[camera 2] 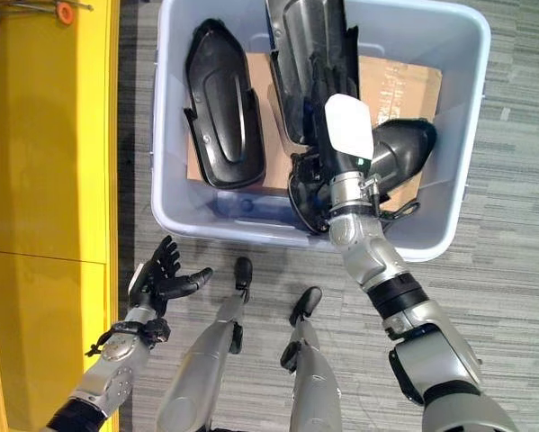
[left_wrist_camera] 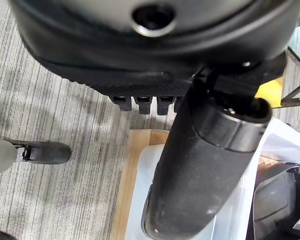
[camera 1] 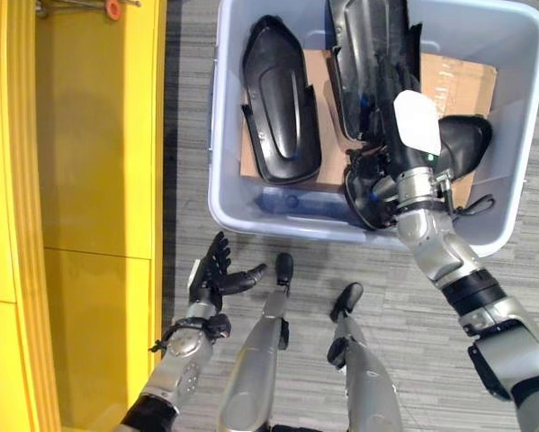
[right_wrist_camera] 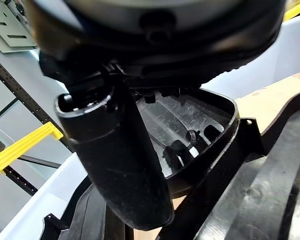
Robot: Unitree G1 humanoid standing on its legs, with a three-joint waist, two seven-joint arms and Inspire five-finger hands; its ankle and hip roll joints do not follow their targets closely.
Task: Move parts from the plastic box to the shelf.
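Left eye view gives us the plastic box (camera 1: 512, 135), a pale grey-blue tub standing on the grey striped carpet (camera 1: 359, 270), with a sheet of brown cardboard (camera 1: 458, 81) lining its floor. We count three black moulded parts in it. One long shell part (camera 1: 280, 103) lies on the box floor by the wall nearest the shelf, its smooth domed outer side up, tapered at the far end, with small tabs along its edges. A second, tall part (camera 1: 368, 54) stands steeply tilted in the middle of the box, and our right hand (camera 1: 404, 126) sits against its lower end. A third, shorter curved part (camera 1: 462, 144) lies just beyond the hand, toward the far side wall.

From the right wrist view, the hollow inner side of a part (right_wrist_camera: 190, 125) faces the camera, ribbed and scuffed, with a raised rim. The right thumb lies across that rim; the fingers have not closed on the part.

Our left hand (camera 1: 217, 277) hangs over the carpet outside the box, between the box's near wall and the yellow shelf (camera 1: 89, 180), palm facing inward, fingers loosely spread and holding nothing. We see one orange round fitting (camera 1: 113, 9) at the shelf's far end.
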